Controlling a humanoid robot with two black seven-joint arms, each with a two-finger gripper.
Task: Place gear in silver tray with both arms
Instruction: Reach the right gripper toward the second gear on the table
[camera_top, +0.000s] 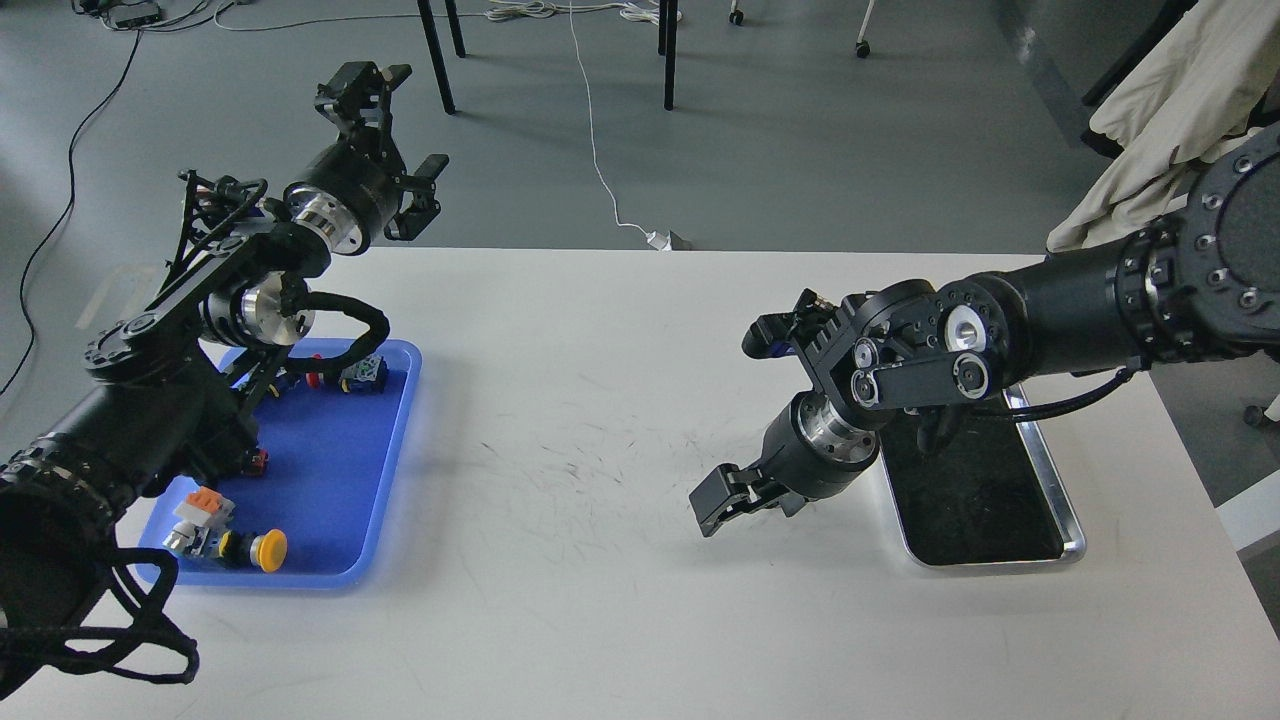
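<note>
The parts lie in the blue tray (385, 470), far left of the silver tray (1070, 535). Left gripper (385, 130) (spread, empty) is nearer; right gripper (725, 500) holds nothing.

Soft, even daylight fills my head view, bright without harshness. The white table (600, 450) is lit evenly, and fine dark scuffs show sharply on it. My arms cast only faint, diffuse shadows. The silver tray (1070, 530) has a dark, mirror-like bottom and a thin bright glint along its rim. The blue tray (330, 480) throws a pale blue glow onto the table beside it. Focus is crisp throughout; my nearest arm parts at the edges look dark, with little detail.
</note>
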